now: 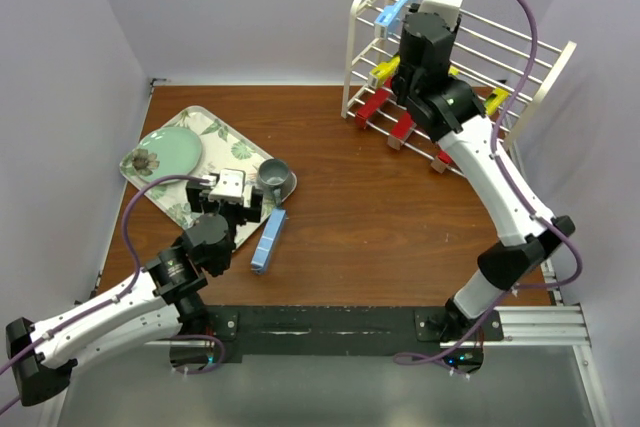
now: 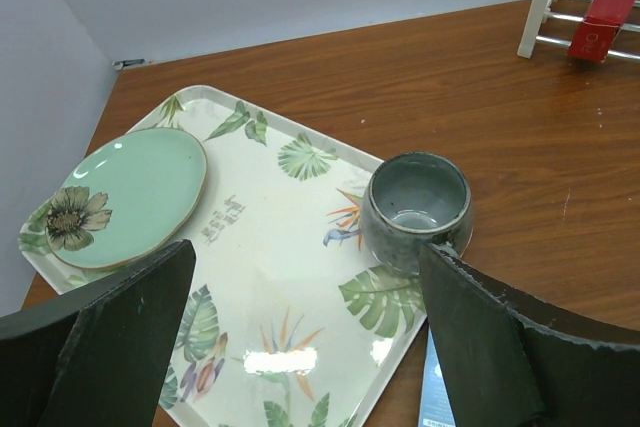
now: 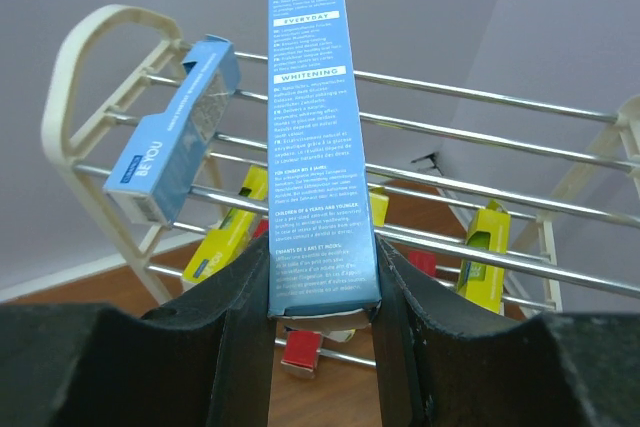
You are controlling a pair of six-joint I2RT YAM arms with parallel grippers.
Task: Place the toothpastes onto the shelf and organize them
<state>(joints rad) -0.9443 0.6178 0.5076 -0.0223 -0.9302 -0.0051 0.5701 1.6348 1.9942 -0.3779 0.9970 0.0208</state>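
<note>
The right hand is squeezing a blue toothpaste box by its near end. Its fingers are pressing tight on both sides. It is holding the box up over the top rods of the shelf, which is standing at 1 o'clock on the worktop.

Another blue box is lying on the top rods, at 9 o'clock from the held one. The yellow boxes are sitting on the middle rods, and three red boxes are sitting on the bottom rods. So I think seven are put away, one is going on now, and one is waiting.

That last blue box is lying flat on the worktop, at 6 o'clock from the grey mug. The left hand is hovering over the leafy tray, fingers wide apart, holding nothing.

The right wrist view is showing three yellow boxes. The top view is showing only a bit of the middle one, because the arm is covering the rest. The top view is showing the whole loose box, but the left wrist view is catching only a corner.
</note>
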